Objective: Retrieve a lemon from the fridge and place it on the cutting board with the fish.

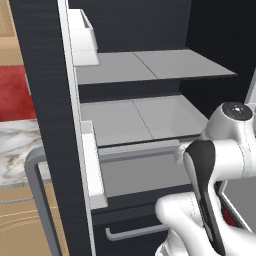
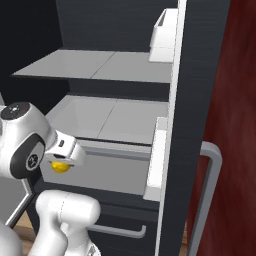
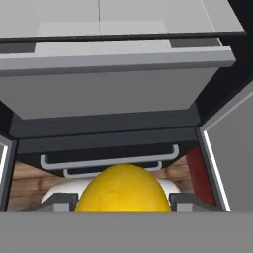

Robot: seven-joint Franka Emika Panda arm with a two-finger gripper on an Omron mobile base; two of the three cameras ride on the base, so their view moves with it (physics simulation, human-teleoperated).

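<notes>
The fridge (image 1: pixel 150 120) stands open in front of me, a black unit with bare grey shelves (image 2: pixel 110 117). My gripper (image 2: pixel 61 162) hangs just outside its lower shelf front, at the left of the right base view. It is shut on the lemon (image 2: pixel 60 167), a small bright yellow fruit. In the hand view the lemon (image 3: pixel 121 190) sits between the two dark fingertips (image 3: pixel 63 201) of the gripper (image 3: pixel 123 202), above the drawer handles (image 3: pixel 108 162). The cutting board and the fish are out of view.
The open left door (image 1: pixel 45 100) with white door bins (image 1: pixel 92 165) flanks the arm on one side, the open right door (image 2: pixel 192 125) with its grey handle (image 2: pixel 212 190) on the other. A marble counter (image 1: pixel 15 145) lies left. Wooden floor (image 3: pixel 29 183) shows below.
</notes>
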